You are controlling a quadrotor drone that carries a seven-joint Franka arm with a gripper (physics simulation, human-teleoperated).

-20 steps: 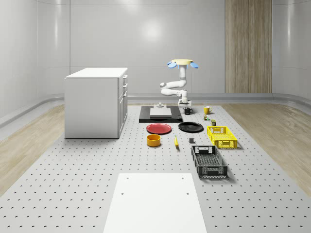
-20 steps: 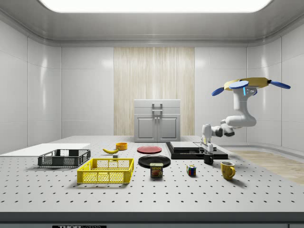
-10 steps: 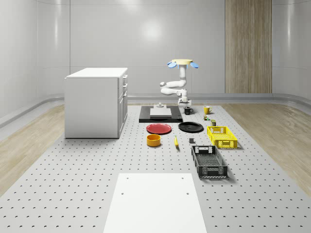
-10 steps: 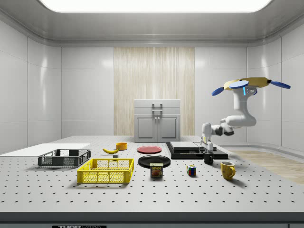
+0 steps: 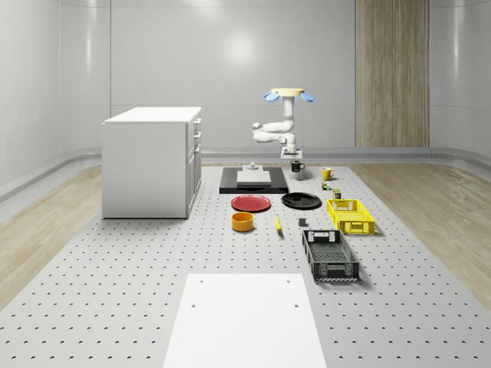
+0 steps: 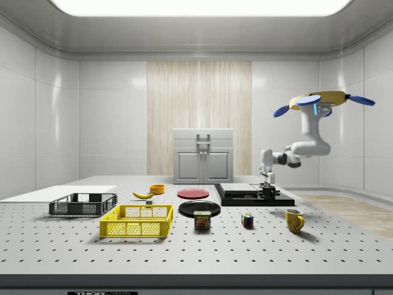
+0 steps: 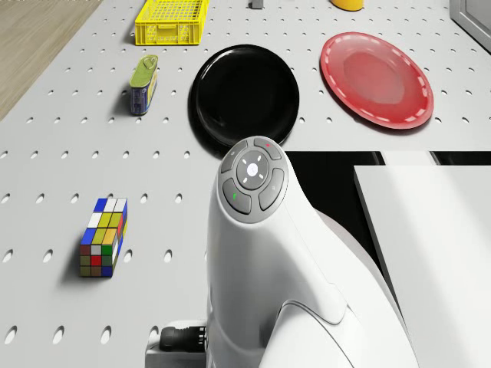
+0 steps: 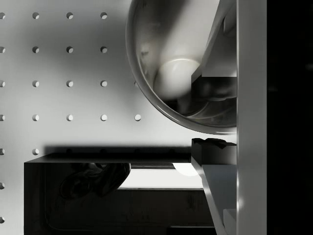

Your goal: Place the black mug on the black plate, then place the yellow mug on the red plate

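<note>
My gripper (image 5: 295,159) is shut on the black mug (image 5: 296,165) and holds it by the rim, a little above the table beside the black platform. In the wrist view one finger (image 8: 217,34) is inside the mug (image 8: 166,63) and the other finger (image 8: 215,152) is outside its wall. In the side view the mug (image 6: 269,192) hangs under the gripper (image 6: 268,185). The drone (image 5: 288,94) hovers over the table's far end. The yellow mug (image 5: 326,174) stands on the table close by. The black plate (image 5: 301,201) and red plate (image 5: 252,203) lie side by side, both bare.
A black platform (image 5: 265,186) carrying a white block sits next to the held mug. A Rubik's cube (image 7: 102,237) and a can (image 7: 143,84) lie near the black plate (image 7: 244,96). A yellow basket (image 5: 350,215), black basket (image 5: 330,254), orange bowl (image 5: 242,221), banana (image 5: 278,224) and white cabinet (image 5: 152,161) are nearer.
The black mug has come up off the table with the gripper shut on it. The drone and arm have risen a little.
</note>
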